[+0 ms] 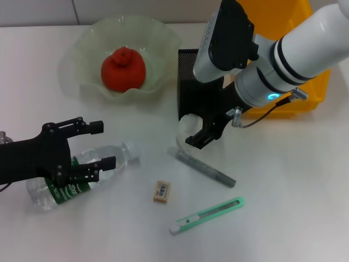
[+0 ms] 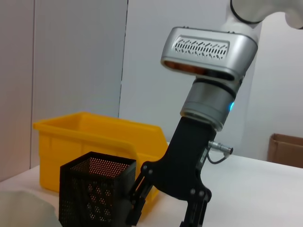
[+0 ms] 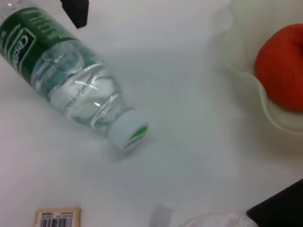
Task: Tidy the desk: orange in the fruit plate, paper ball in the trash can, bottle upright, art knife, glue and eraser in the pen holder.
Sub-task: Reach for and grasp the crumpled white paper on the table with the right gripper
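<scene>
One bottle (image 1: 76,174) lying flat, green label (wording illegible)

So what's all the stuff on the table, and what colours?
Wavy glass fruit plate: one, pale green, far left.
Orange: one, orange-red, in the plate.
Mesh pen holder: one, black, centre back.
Plastic bin: one, yellow, far right.
Clear water bottle: one, green label, lying down, near left.
Crumpled paper ball: one, white, beside the holder.
Glue stick: one, grey, centre.
Eraser: one, tan, centre front.
Art knife: one, mint green, front.
Left gripper: black, open above the bottle.
Right gripper: black, at the paper ball.
</scene>
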Controlling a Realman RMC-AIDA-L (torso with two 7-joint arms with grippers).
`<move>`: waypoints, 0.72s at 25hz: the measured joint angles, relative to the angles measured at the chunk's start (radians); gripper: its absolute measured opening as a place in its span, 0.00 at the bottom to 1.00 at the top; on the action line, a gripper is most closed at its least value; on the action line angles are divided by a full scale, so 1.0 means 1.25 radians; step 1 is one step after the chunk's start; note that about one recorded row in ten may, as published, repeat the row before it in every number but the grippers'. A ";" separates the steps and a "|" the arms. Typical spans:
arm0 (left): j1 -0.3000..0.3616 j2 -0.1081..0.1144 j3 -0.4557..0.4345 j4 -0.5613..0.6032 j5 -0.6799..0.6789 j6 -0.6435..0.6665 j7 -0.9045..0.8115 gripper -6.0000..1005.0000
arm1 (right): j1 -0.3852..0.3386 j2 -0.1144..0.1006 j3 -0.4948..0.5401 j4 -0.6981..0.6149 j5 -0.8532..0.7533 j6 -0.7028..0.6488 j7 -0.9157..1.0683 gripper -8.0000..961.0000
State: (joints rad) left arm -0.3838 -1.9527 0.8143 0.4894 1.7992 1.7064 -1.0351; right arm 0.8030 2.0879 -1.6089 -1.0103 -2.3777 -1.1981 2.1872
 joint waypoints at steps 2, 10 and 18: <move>-0.001 0.000 -0.001 0.000 0.000 0.002 0.000 0.81 | 0.000 0.000 -0.010 0.006 0.000 0.012 -0.001 0.81; -0.002 -0.001 -0.002 0.000 0.000 0.003 0.000 0.80 | 0.001 0.000 -0.045 0.023 0.006 0.048 -0.005 0.80; -0.007 -0.001 -0.002 -0.005 0.000 -0.001 0.003 0.80 | 0.001 0.001 -0.060 0.034 0.007 0.063 -0.007 0.80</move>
State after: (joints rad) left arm -0.3924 -1.9542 0.8114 0.4827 1.7992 1.7048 -1.0315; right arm 0.8038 2.0892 -1.6834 -0.9672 -2.3693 -1.1189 2.1790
